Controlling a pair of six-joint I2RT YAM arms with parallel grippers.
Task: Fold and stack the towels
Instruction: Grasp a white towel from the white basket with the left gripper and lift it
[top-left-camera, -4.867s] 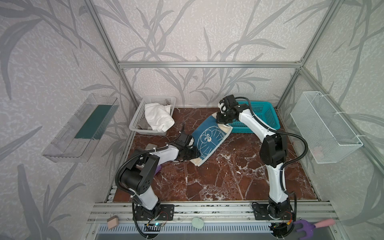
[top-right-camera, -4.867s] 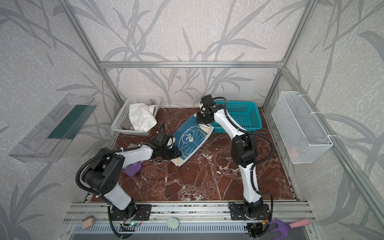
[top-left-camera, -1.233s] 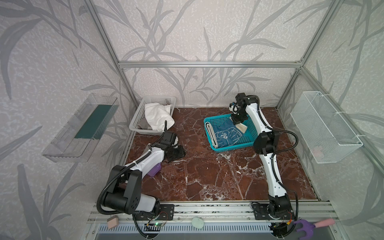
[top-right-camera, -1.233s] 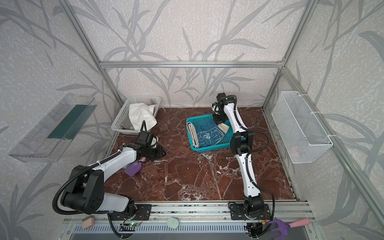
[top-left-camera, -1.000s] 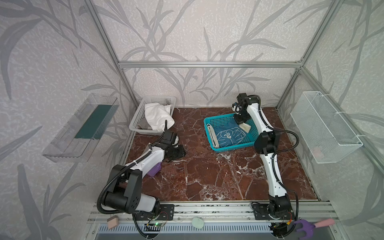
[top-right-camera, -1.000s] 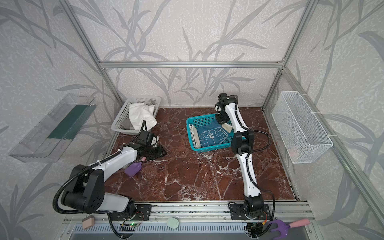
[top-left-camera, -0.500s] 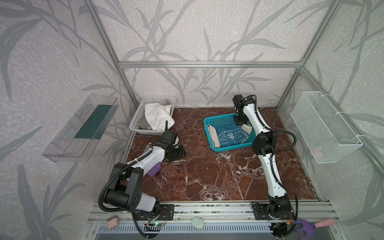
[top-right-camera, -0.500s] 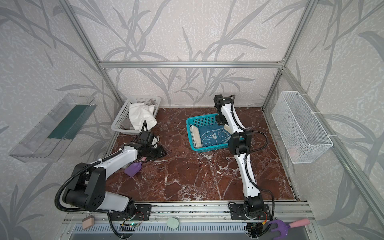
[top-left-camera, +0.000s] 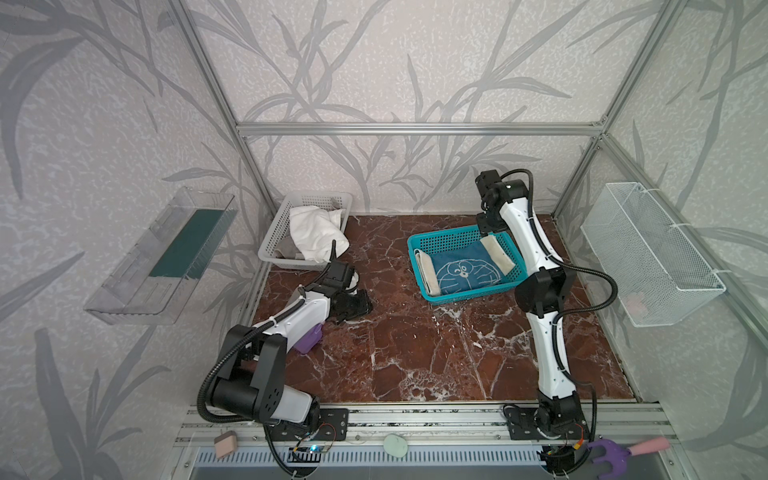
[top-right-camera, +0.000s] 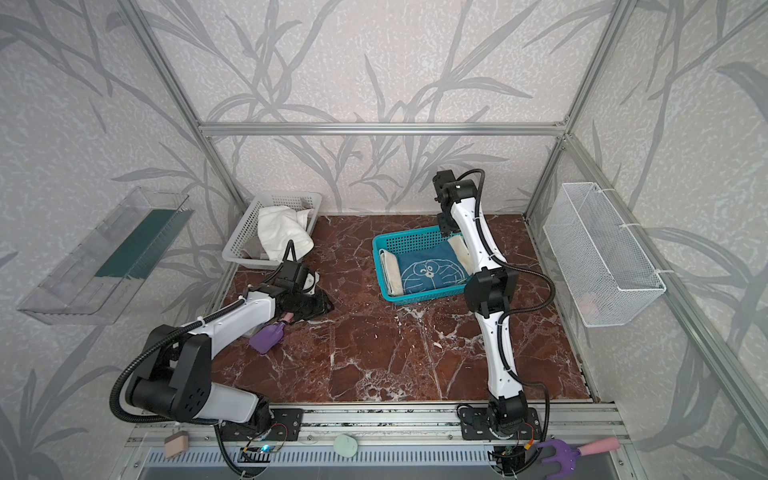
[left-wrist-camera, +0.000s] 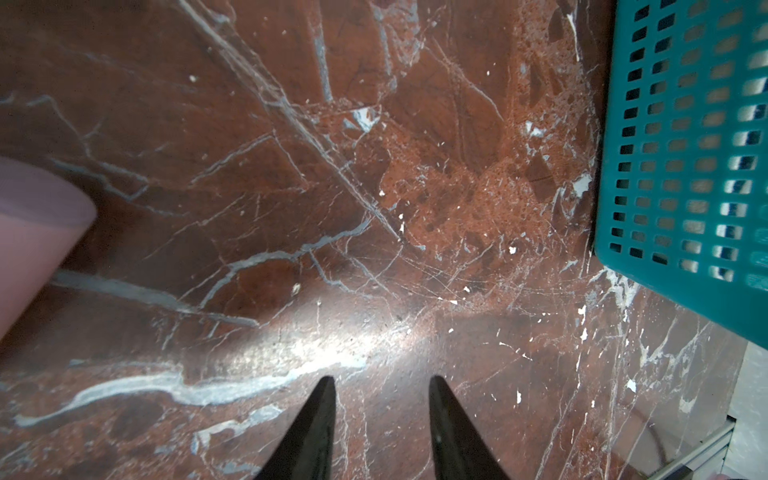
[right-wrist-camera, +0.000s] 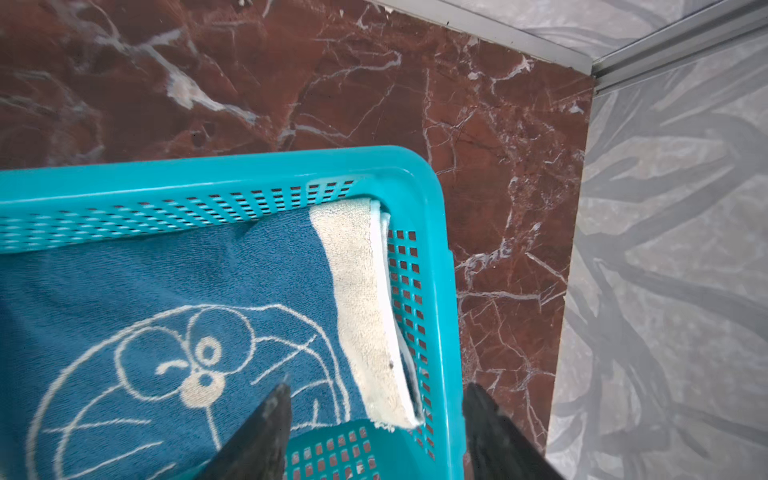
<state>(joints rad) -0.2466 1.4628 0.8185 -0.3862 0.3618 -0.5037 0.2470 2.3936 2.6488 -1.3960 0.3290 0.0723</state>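
In a top view, the blue-and-cream towel (top-right-camera: 428, 270) lies folded flat inside the teal basket (top-right-camera: 424, 296) toward the far right of the desk (top-right-camera: 374, 353), cartoon face up. The right tool (top-right-camera: 444, 224) hangs over the basket's far right corner, its jaws too small to judge. At far left a crumpled white towel (top-right-camera: 282, 232) spills over a white basket (top-right-camera: 242, 235), with what looks like a grey towel (top-right-camera: 252, 251) beneath, and the left tool (top-right-camera: 318, 306) sits low near that basket, a purple scoop (top-right-camera: 268, 337) beside its arm.
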